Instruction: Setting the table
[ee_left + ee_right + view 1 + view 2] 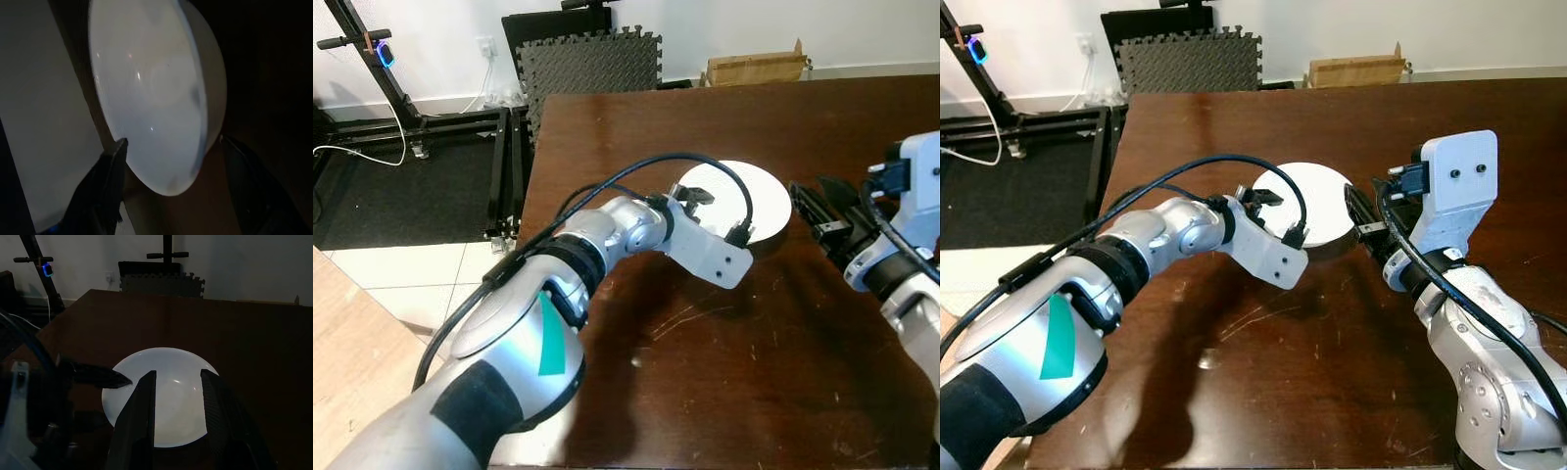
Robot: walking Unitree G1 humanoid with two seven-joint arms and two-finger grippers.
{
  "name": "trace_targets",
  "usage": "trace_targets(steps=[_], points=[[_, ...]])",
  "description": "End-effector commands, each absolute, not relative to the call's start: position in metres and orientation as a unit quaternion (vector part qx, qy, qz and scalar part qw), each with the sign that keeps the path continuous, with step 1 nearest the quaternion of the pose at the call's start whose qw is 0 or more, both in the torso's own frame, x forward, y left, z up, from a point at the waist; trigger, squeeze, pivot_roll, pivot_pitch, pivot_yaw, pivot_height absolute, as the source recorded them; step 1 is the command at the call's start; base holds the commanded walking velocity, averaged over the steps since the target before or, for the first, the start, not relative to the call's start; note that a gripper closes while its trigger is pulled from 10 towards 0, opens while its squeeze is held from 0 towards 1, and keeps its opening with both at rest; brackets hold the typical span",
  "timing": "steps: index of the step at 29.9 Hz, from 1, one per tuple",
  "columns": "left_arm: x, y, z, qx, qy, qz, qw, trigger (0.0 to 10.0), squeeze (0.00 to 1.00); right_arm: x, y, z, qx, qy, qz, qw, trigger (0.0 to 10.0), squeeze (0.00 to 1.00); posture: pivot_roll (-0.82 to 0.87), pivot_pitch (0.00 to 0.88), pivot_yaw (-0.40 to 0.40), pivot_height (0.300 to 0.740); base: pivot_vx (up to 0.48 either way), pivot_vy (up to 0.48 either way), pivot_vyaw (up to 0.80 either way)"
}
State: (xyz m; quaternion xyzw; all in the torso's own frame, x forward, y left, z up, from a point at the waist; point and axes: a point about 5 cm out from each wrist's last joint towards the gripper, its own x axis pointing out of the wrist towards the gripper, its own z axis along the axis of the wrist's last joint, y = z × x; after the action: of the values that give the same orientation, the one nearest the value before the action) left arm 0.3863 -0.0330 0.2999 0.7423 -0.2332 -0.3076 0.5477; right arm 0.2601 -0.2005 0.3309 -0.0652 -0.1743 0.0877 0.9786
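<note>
On the dark table (1489,117), a round white bowl is between both grippers.

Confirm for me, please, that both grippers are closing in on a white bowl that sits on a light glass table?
Not quite: the table is dark brown wood, as the right eye view shows. The rest holds: the left gripper and the right gripper flank the white bowl, one on each side.
</note>
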Motion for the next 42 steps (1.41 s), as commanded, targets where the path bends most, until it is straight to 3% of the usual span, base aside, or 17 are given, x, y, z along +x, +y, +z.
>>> trace_targets(steps=[1,22,28,29,33,38,42], points=[[0.387,-0.032,0.286,0.745,-0.212,-0.322,0.545,0.0,0.00,0.255,-0.200,0.329,-0.063,-0.176,0.089,0.978,10.0,0.00,-0.24,0.291,0.198,0.740,0.000,0.000,0.00],[0.393,-0.015,0.282,0.746,-0.207,-0.311,0.552,0.0,0.00,0.258,-0.199,0.331,-0.059,-0.181,0.092,0.977,10.0,0.00,-0.23,0.277,0.169,0.740,0.000,0.000,0.00],[0.399,0.006,0.286,0.754,-0.213,-0.300,0.545,0.0,0.00,0.262,-0.198,0.335,-0.053,-0.188,0.098,0.976,10.0,0.00,-0.21,0.261,0.142,0.740,0.000,0.000,0.00],[0.401,0.016,0.293,0.748,-0.220,-0.293,0.554,10.0,0.00,0.263,-0.196,0.336,-0.048,-0.194,0.099,0.975,10.0,0.00,-0.20,0.244,0.144,0.740,0.000,0.000,0.00],[0.402,0.021,0.298,0.743,-0.226,-0.292,0.559,10.0,0.00,0.263,-0.195,0.338,-0.043,-0.200,0.098,0.974,10.0,0.00,-0.20,0.244,0.144,0.740,0.000,0.000,0.00],[0.405,0.067,0.334,0.692,-0.269,-0.248,0.622,10.0,0.00,0.265,-0.185,0.346,0.035,-0.253,0.093,0.962,10.0,0.00,-0.15,0.196,0.142,0.740,0.000,0.000,0.00],[0.403,0.087,0.345,0.670,-0.305,-0.208,0.645,10.0,0.00,0.279,-0.166,0.350,0.086,-0.263,0.133,0.952,10.0,0.00,-0.10,0.150,0.118,0.740,0.000,0.000,0.00]])
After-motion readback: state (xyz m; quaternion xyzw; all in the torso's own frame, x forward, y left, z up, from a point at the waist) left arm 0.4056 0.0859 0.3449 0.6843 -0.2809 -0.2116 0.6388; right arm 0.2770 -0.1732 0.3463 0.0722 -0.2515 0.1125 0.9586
